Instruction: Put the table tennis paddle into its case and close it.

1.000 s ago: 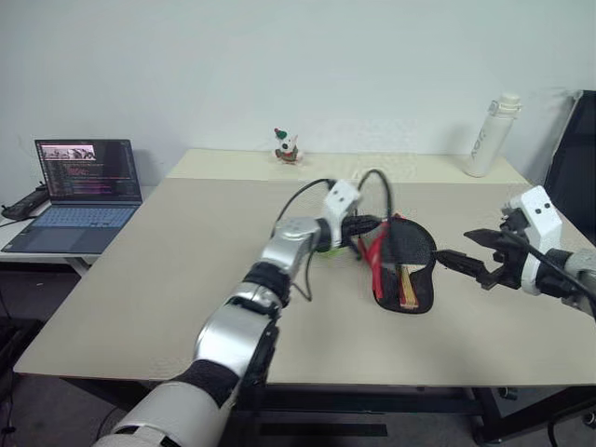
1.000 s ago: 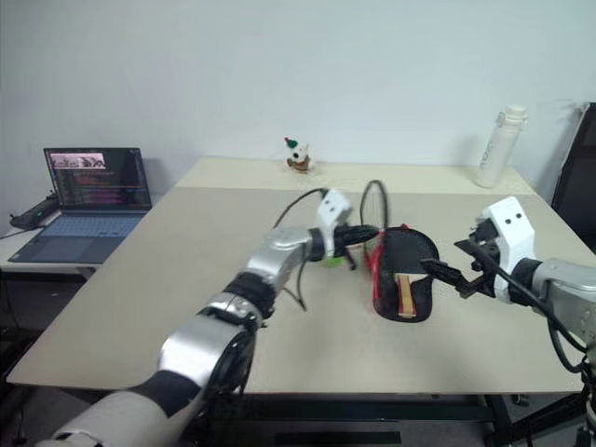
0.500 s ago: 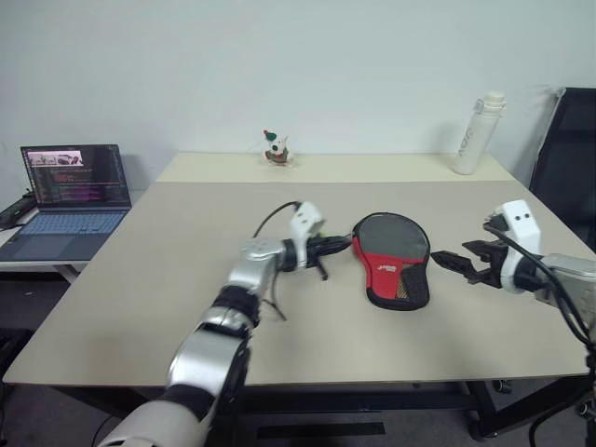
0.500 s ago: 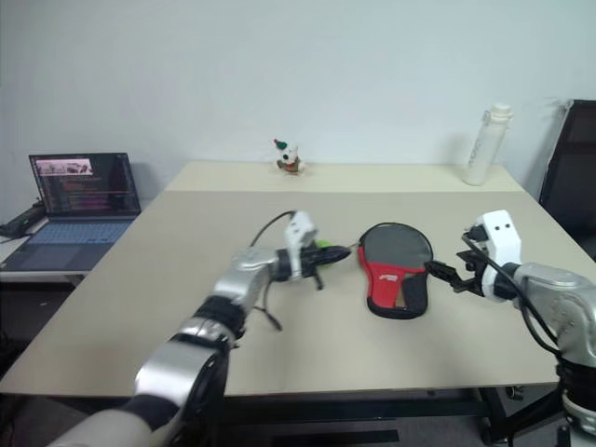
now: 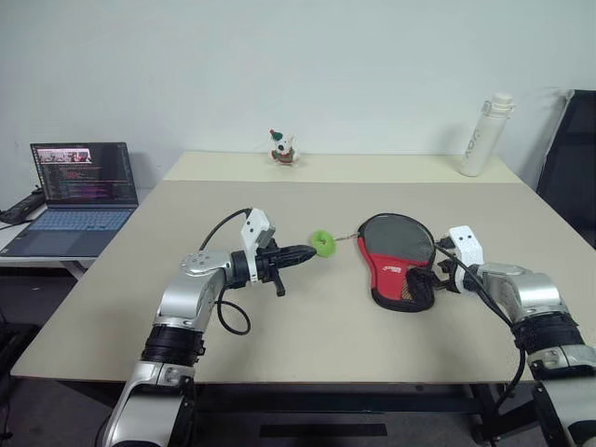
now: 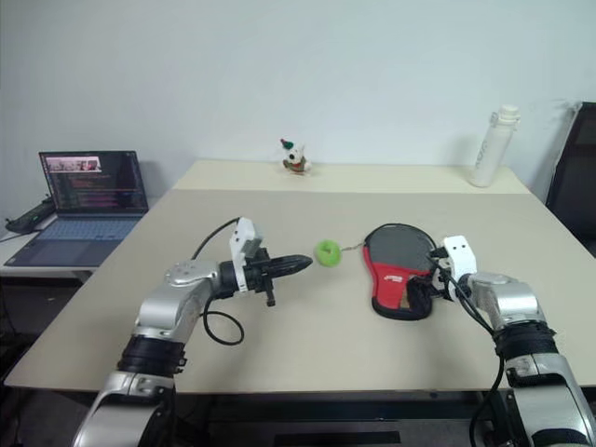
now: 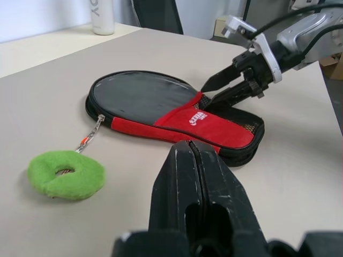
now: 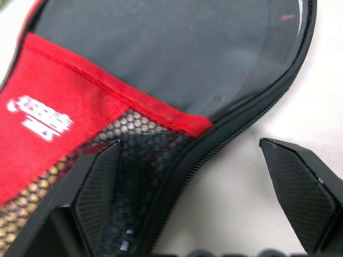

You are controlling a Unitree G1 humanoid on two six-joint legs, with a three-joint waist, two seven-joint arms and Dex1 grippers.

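Observation:
The black and red case (image 5: 395, 264) lies flat on the table (image 5: 279, 317) with its cover down. Its green ring charm (image 5: 322, 244) rests on the table at the end of a short chain. The table tennis paddle is hidden inside, apart from a pale tint through the mesh pocket (image 8: 32, 209). My left gripper (image 5: 303, 253) is shut and empty, just left of the charm and pointing at it. My right gripper (image 5: 421, 279) is open at the case's narrow end. One finger (image 8: 99, 187) is over the mesh and the other finger (image 8: 300, 187) is over bare table.
An open laptop (image 5: 79, 186) sits on a side desk at the left. A small figurine (image 5: 282, 147) and a white bottle (image 5: 484, 135) stand along the far edge of the table. A black chair (image 5: 573, 158) is at the right.
The case's cover was raised at my left gripper and now lies flat. My left gripper has drawn back to the left, clear of the charm. My right gripper came down to the case's narrow end.

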